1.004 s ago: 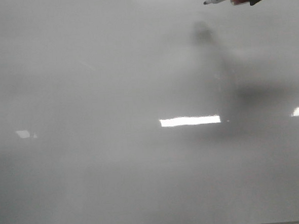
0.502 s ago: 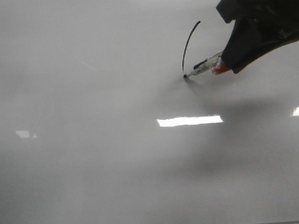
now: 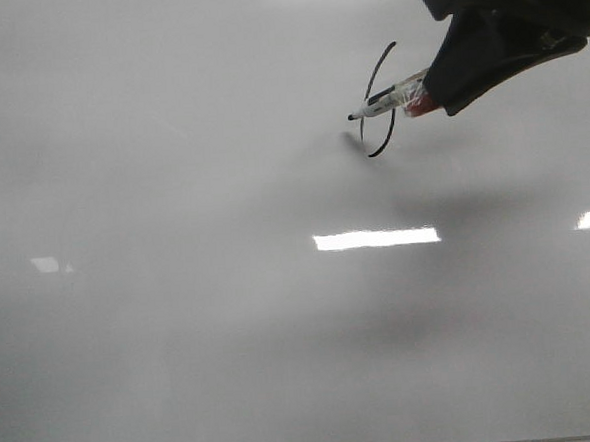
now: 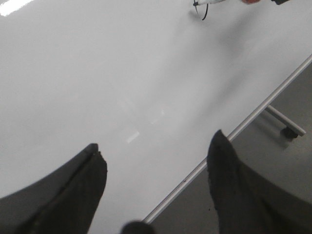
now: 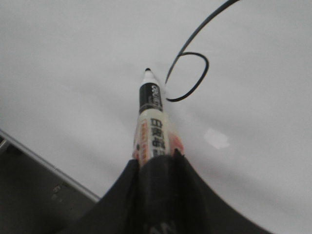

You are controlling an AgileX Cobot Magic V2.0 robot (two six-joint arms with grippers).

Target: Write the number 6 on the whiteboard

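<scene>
The whiteboard (image 3: 181,318) fills the front view, pale grey and glossy. On its upper right stands the number 6 (image 3: 372,81), a thin slanted black stroke with a narrow loop at its lower end. My right gripper (image 3: 436,94) is shut on a marker (image 3: 393,100) with a clear barrel and a red band. The marker tip points left, just left of the loop, and its shadow lies apart below it. In the right wrist view the marker (image 5: 151,122) sticks out of the right gripper (image 5: 156,163) beside the number 6 (image 5: 200,78). My left gripper (image 4: 156,151) hangs open over the whiteboard (image 4: 97,73).
Bright rectangular light reflections (image 3: 376,238) lie on the board. Its thin metal edge (image 4: 243,124) runs diagonally in the left wrist view, with dark floor and a stand foot with a caster (image 4: 288,130) beyond. The board's edge (image 5: 48,168) also shows in the right wrist view.
One second ago the board was blank and the marker was at the top. Since then the long stroke and the loop have appeared, and the tip now sits up and left of the stroke's lower end.
</scene>
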